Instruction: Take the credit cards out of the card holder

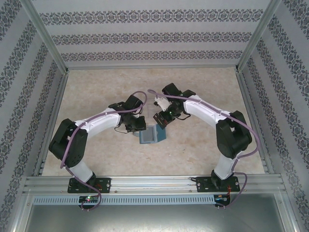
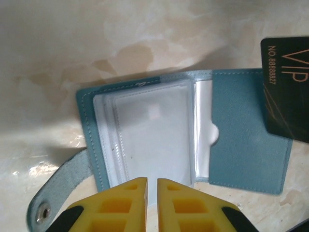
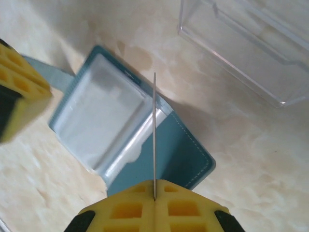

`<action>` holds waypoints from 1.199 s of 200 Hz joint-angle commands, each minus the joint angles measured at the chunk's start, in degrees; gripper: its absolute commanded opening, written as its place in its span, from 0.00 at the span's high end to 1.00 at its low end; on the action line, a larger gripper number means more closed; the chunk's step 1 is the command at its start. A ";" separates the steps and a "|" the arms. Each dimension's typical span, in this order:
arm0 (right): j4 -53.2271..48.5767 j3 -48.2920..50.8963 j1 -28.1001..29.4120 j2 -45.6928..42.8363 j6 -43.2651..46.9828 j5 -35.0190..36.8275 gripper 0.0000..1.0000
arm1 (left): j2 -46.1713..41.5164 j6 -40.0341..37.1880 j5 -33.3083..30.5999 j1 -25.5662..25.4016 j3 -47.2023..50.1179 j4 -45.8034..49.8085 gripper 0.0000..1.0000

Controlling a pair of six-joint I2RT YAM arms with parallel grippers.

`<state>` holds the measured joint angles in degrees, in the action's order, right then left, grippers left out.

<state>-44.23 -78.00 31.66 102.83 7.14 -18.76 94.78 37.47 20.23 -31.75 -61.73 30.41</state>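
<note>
Right hand [image 3: 154,197] is clamped tight on a credit card [image 3: 154,130], which we see edge-on over the card holder [image 2: 241,145]. That holder lies spread open on the counter [image 1: 203,145] between our two arms, which both bend inward. Our left hand [image 2: 152,186] points down at the holder's clear sleeves [image 2: 149,130], fingers barely parted, with nothing visible between them.

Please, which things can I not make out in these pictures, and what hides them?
Left wrist view: the credit card is cut by the right edge, print incomplete.
Right wrist view: that card is edge-on in the right hand, face unseen.
Top view: the card holder is too small to show its contents.
Left wrist view: the left hand covers the holder's near edge.
</note>
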 commanded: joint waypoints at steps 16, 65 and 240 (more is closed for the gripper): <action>-9.46 -6.48 -1.07 2.94 24.26 1.93 0.99 | -2.27 0.55 -1.12 1.12 3.63 -0.49 0.87; -15.88 -16.31 -1.55 7.27 37.17 5.37 1.00 | -5.30 2.19 -2.04 1.48 6.88 -1.41 0.87; -33.07 -50.88 -1.34 30.00 53.75 10.42 1.00 | -10.30 4.06 -4.16 2.40 11.39 -1.81 0.87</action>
<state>-73.17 -126.19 29.87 130.13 57.95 -8.36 85.82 41.01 17.26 -30.24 -50.57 29.17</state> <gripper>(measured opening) 0.067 0.126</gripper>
